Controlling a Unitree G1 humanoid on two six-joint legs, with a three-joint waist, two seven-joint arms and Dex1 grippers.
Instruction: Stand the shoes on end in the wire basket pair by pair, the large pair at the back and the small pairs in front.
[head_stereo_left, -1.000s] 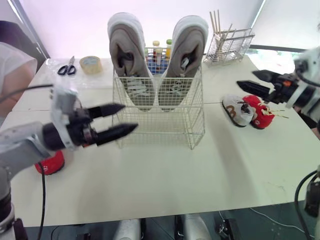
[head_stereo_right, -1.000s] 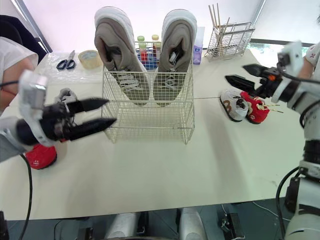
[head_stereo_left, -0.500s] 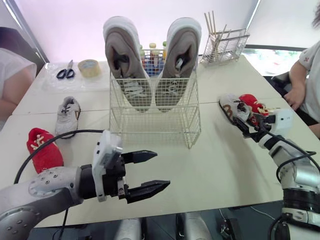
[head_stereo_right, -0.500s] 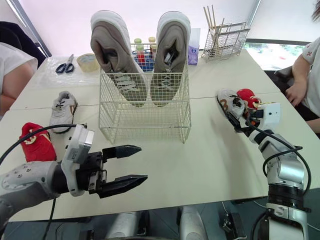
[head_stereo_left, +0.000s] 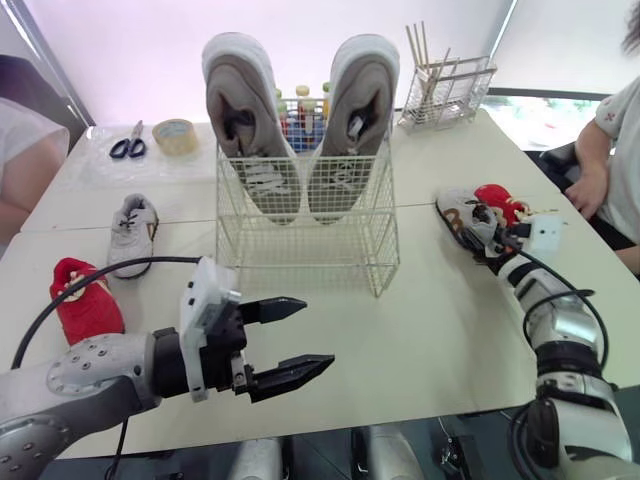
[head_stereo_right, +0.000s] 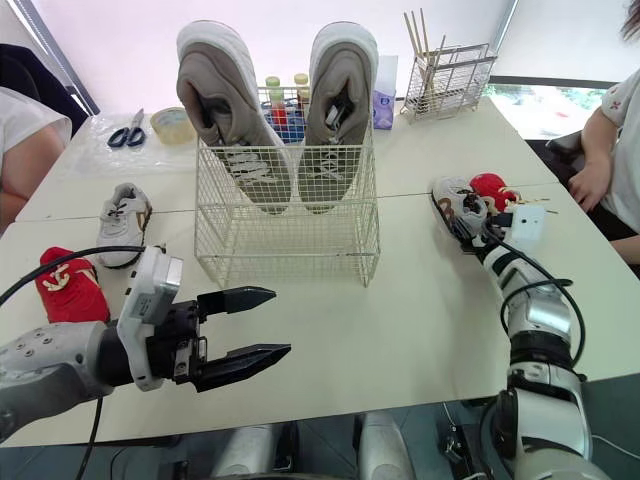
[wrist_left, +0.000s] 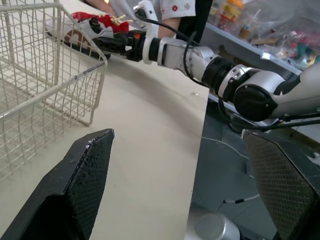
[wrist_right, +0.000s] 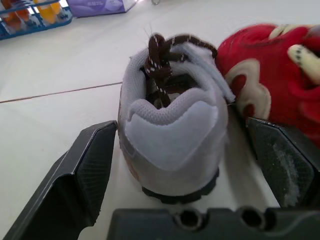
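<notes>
Two large shoes: the large grey-beige fabric trainers (head_stereo_left: 245, 130) stand on end at the back of the white wire basket (head_stereo_left: 300, 250), so I judge that pair done.
Step in hand: the first of the small pairs, which all lie out on the pale tabletop (head_stereo_left: 430, 330).
Right claw (wrist_right: 182, 150): open about as wide as the heel, one finger on either side of the small grey shoe with brown laces (head_stereo_right: 452, 205). One finger sits in the gap between it and the small red fabric shoe (wrist_right: 270, 95) just beside it. Whether the pads touch the shoe yet, I cannot tell; nothing is gripped.
Left claw (head_stereo_left: 318, 332): spread wide and empty, hovering over bare table in front of the basket, touching nothing.
Other small shoes: a second small grey shoe (head_stereo_left: 132, 232) and a second small red shoe (head_stereo_left: 85, 305) lie on my left, well apart from their partners.
Next move: close on the grey heel without snagging the red neighbour, lift, and stand it on end in the basket's front row. Each partner must then come across from the other side.
</notes>
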